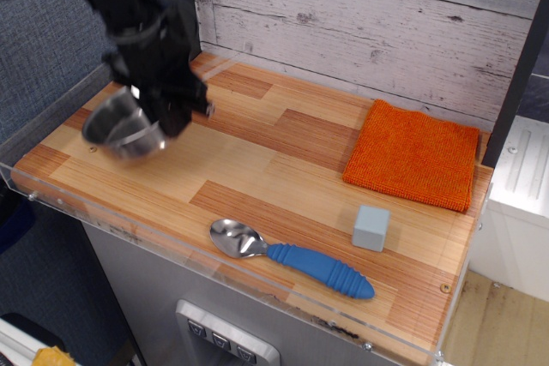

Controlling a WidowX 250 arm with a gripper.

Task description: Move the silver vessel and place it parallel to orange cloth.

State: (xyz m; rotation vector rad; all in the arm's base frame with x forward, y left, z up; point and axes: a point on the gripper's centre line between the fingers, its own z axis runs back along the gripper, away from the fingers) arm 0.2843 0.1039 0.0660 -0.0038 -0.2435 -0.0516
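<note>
The silver vessel (123,129) hangs just below and to the left of the gripper (171,113), clear of the wooden tabletop (257,169) and tilted so that its open inside and near outer wall face the camera. It is motion-blurred, and its wire handle cannot be made out. The bowl's far rim sits right against the lower end of the gripper, which appears closed on that rim and carrying the pan, though the fingers themselves are too blurred and dark to see separately.

The black arm (129,6) comes down from the upper left corner of the view, slanting toward the right, with the gripper at its lowest point over the left end of the table.

Well to the right of the gripper, against the plank wall, the orange cloth (413,155) lies flat on the tabletop. In front of the cloth stands a small grey block (371,228). Nearer the front edge, to the lower right of the gripper, a spoon (287,256) with a blue handle lies on the wood, bowl pointing left.
</note>
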